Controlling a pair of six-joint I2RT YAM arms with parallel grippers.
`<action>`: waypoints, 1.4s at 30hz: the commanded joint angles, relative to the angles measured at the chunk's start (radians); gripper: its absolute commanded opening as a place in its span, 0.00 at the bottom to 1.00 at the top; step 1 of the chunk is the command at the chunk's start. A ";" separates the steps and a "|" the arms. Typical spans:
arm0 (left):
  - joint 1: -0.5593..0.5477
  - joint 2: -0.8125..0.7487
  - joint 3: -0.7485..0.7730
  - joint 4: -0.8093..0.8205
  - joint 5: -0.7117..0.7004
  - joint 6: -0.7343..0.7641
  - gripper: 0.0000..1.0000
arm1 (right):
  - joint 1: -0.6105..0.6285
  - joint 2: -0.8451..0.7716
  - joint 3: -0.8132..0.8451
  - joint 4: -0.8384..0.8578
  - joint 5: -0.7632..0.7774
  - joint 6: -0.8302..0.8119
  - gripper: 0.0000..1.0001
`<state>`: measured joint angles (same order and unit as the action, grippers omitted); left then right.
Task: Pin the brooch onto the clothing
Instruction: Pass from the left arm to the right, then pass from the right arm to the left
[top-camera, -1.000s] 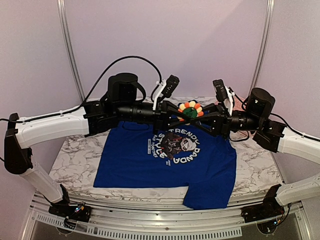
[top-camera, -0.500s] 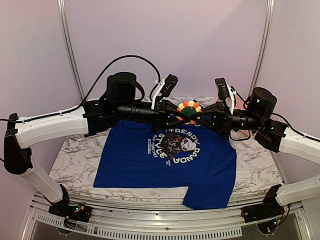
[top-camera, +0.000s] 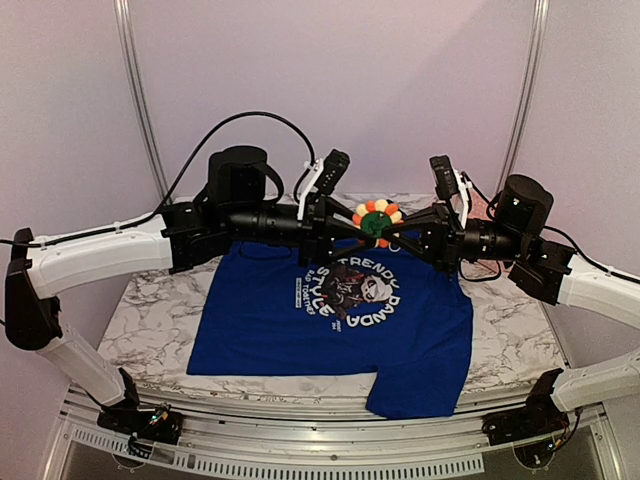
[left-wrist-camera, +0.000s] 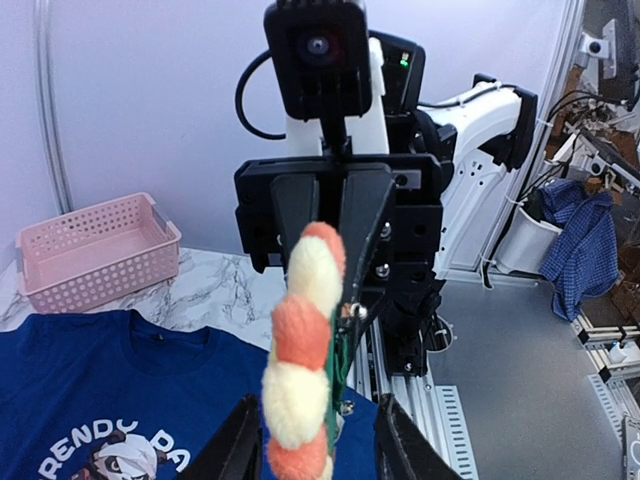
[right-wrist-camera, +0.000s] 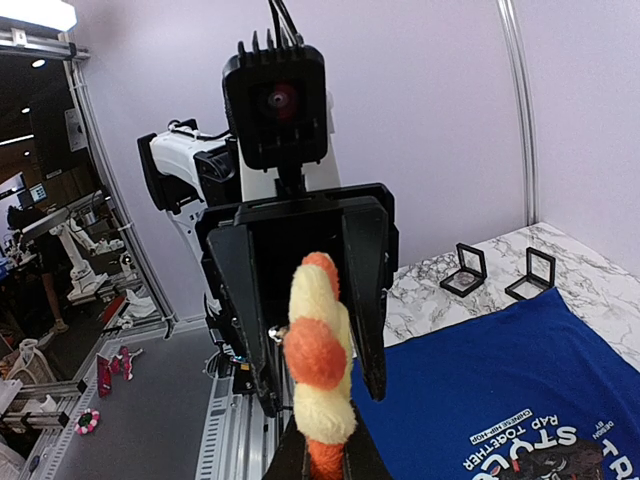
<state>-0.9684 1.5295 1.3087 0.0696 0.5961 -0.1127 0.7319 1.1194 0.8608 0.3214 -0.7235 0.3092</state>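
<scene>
The brooch, a small flower with yellow and orange petals, hangs in the air above the blue panda T-shirt. My right gripper is shut on its lower edge; the right wrist view shows the brooch edge-on, rising from my closed fingers. My left gripper faces it from the left, open, with one finger on each side of the brooch and not touching it. The shirt lies flat on the table below.
The shirt lies on a marble table. A pink basket stands behind the shirt's collar. Two small black square boxes sit on the marble beyond the shirt's edge. Both arms meet over the shirt's collar end.
The right gripper has closed on the brooch. The left arm has shifted a little. The brooch is now held by the right gripper alone.
</scene>
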 joint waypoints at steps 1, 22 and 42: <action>0.013 -0.034 -0.017 -0.008 0.006 0.026 0.42 | -0.007 -0.009 0.006 -0.005 0.016 0.004 0.00; -0.031 0.047 0.089 -0.049 -0.102 -0.003 0.44 | -0.009 0.018 0.014 0.019 -0.003 0.011 0.00; -0.011 0.017 0.055 -0.027 -0.030 0.002 0.09 | -0.011 -0.008 -0.003 0.025 -0.017 0.008 0.00</action>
<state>-0.9890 1.5581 1.3735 0.0326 0.5488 -0.1127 0.7235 1.1271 0.8608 0.3283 -0.7361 0.3096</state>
